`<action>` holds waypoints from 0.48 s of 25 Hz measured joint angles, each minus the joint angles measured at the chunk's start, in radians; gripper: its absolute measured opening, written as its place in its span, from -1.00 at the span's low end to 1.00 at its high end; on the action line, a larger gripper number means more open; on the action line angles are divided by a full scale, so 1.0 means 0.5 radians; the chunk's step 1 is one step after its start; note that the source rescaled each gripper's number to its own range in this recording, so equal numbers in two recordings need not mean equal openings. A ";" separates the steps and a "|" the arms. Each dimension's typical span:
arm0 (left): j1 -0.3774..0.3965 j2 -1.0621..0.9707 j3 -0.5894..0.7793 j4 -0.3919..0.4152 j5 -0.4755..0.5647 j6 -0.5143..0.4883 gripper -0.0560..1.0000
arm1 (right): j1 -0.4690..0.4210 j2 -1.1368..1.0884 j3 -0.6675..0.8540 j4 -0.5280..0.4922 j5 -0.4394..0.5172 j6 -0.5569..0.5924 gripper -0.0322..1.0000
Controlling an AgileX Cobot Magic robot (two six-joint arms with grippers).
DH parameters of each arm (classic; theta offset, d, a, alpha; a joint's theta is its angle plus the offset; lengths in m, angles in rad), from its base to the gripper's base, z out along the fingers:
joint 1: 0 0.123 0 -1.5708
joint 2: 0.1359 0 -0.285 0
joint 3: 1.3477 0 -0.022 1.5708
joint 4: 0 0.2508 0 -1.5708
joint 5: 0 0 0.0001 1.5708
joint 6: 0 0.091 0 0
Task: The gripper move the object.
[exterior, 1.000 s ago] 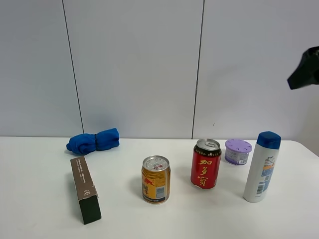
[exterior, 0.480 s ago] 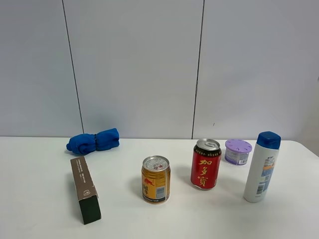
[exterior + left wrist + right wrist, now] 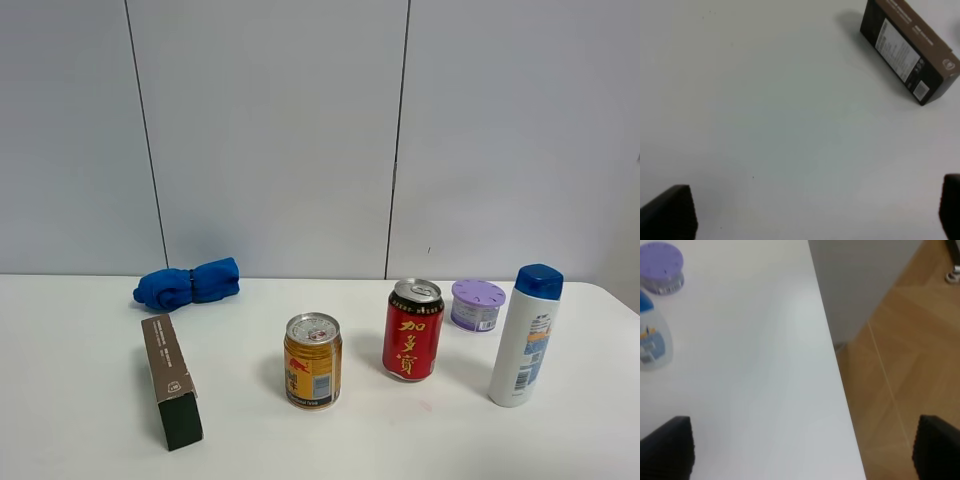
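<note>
The object, a tall white bottle (image 3: pixel 525 335) with a blue cap and a blue-orange label, stands upright at the right end of the white table (image 3: pixel 80 440). Neither gripper shows in the exterior high view. In the right wrist view the bottle (image 3: pixel 652 340) shows at the picture's edge. My right gripper (image 3: pixel 800 450) is open and empty, hovering over the table's right edge, apart from the bottle. My left gripper (image 3: pixel 810 215) is open and empty above bare table near the brown box (image 3: pixel 910 50).
A red can (image 3: pixel 413 330), a gold can (image 3: pixel 313 360), a purple round container (image 3: pixel 477 304), a blue cloth (image 3: pixel 188 283) and the brown box (image 3: pixel 172 380) stand on the table. Wooden floor (image 3: pixel 905 340) lies beyond the table's right edge.
A black gripper part at the upper right edge of the exterior high view one second ago has left the view. The objects on the table have not moved.
</note>
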 joint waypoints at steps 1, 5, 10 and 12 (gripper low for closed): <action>0.000 0.000 0.000 0.000 0.000 0.000 1.00 | 0.000 -0.031 0.000 -0.005 0.046 0.002 0.62; 0.000 0.000 0.000 0.000 0.000 0.000 1.00 | 0.000 -0.154 0.000 -0.012 0.022 -0.010 0.77; 0.000 0.000 0.000 0.000 0.000 0.000 1.00 | 0.000 -0.352 0.102 0.036 -0.149 -0.015 0.77; 0.000 0.000 0.000 0.000 0.000 0.000 1.00 | 0.000 -0.468 0.259 0.089 -0.174 -0.015 0.77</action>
